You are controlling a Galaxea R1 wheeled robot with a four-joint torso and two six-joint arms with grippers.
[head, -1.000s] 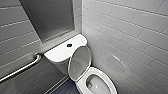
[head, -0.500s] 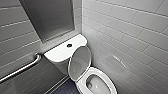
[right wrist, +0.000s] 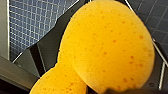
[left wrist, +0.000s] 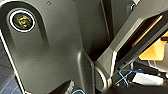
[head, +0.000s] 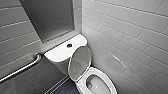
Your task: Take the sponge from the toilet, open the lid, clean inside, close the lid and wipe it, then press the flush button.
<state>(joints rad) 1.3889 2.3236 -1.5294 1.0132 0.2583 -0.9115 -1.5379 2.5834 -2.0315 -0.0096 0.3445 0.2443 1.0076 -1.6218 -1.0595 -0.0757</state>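
The white toilet (head: 82, 88) stands in the corner in the head view, its oval bowl open. The glossy lid (head: 80, 62) is raised and leans back against the tank. The dark round flush button (head: 69, 45) sits in the middle of the flat tank cover (head: 58, 52). Close in front of the right wrist camera is the orange sponge (right wrist: 107, 47), bulging and pinched in at a waist, with my right gripper shut on it. Beyond the sponge lies dark tiled floor (right wrist: 150, 15).
A steel grab bar (head: 22, 68) runs along the left wall beside the tank. Above the tank is a flat grey metal panel (head: 50, 17). A tiled wall (head: 130, 32) stands close on the toilet's right. The left wrist view looks onto my own dark body (left wrist: 50, 55).
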